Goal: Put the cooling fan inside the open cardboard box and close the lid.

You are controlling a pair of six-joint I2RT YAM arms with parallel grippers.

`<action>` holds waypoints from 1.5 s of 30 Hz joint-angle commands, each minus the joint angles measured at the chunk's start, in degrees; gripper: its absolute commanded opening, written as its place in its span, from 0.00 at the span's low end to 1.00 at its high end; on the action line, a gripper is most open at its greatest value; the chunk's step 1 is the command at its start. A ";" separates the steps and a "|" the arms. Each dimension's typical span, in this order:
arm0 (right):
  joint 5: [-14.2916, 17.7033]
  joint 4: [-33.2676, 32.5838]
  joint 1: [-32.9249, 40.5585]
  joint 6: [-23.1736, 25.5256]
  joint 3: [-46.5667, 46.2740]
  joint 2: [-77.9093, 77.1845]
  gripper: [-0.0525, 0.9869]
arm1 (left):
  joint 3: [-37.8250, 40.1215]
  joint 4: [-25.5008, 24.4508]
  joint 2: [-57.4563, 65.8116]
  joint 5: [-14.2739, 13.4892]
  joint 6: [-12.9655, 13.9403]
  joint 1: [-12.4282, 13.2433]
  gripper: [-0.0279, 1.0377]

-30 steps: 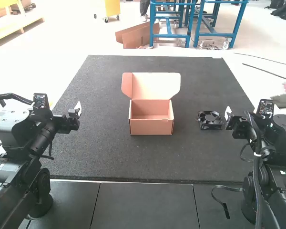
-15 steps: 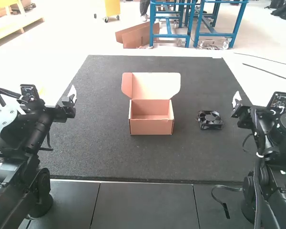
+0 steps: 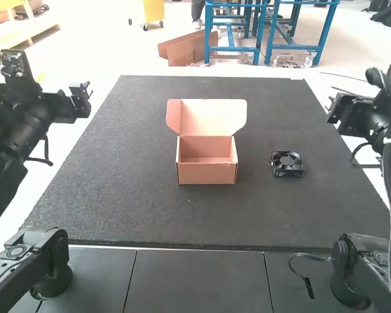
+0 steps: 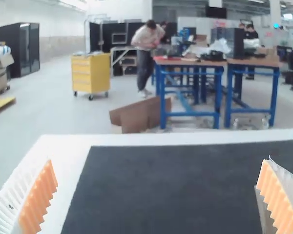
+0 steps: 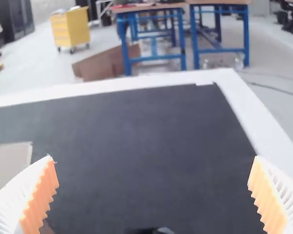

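Cooling fan (image 3: pixel 287 163): black, square, apparently lying flat with its round opening upward, right of centre on the black mat (image 3: pixel 137 195). It lies well apart from both grippers. Left gripper (image 3: pixel 80 99): far left, jaws spread wide, empty. Right gripper (image 3: pixel 334 111): far right, above the fan in frame, jaws likewise spread. Cardboard box (image 3: pixel 206 160): centre, left of the fan, lid upright, long side left-to-right.

Bright, even light fills every view. The white counter (image 5: pixel 261 131) around the black mat (image 3: pixel 143 189) glares almost blank. The cardboard box (image 3: pixel 206 171) casts barely any shadow, so the light probably comes from overhead. Up close, the left gripper (image 4: pixel 156 200) looks soft and blurred.
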 commanded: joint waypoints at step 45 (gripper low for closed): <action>-0.15 -35.77 -2.16 -14.38 35.80 62.07 0.92 | 30.63 -35.08 30.05 5.65 -4.72 -27.07 0.93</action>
